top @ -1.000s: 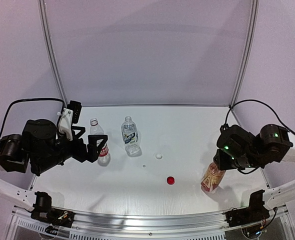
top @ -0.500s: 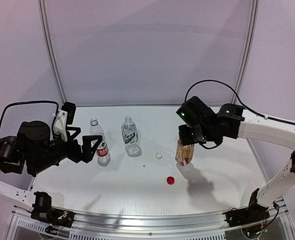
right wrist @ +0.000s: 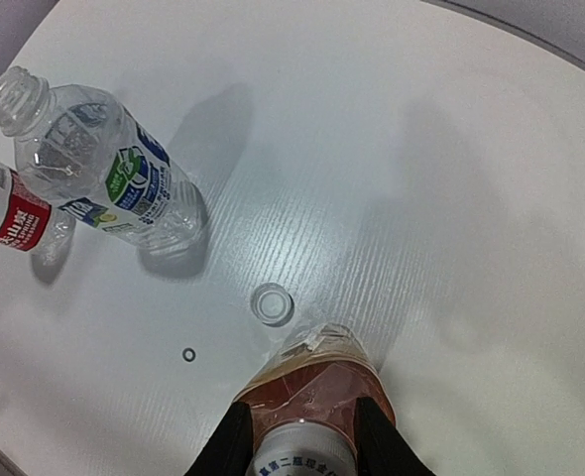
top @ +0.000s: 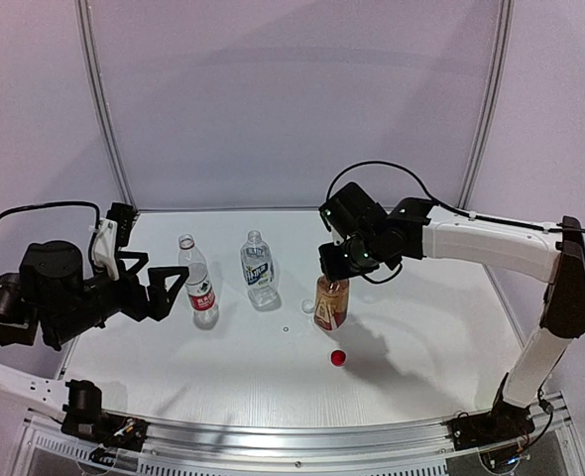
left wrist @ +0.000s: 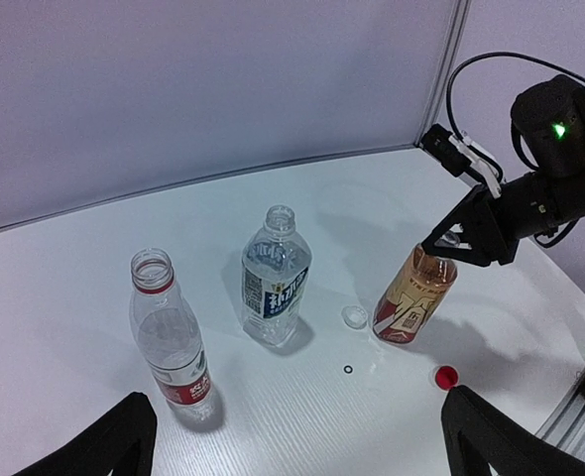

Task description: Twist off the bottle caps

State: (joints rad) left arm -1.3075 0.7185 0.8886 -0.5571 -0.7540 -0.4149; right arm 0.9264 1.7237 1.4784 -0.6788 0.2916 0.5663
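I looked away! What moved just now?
The right gripper, shut on the amber bottle, carried it from the right side to the middle of the table. The left gripper, open, drew back slightly. The red-label bottle, green-blue-label bottle, red cap and white cap stayed put.

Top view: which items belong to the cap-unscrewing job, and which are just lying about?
Job:
amber bottle, top gripped by right gripper
red-label bottle, open
blue-label bottle, open
red cap, loose on table
white cap, loose on table

Lying about:
small dark ring, near the white cap
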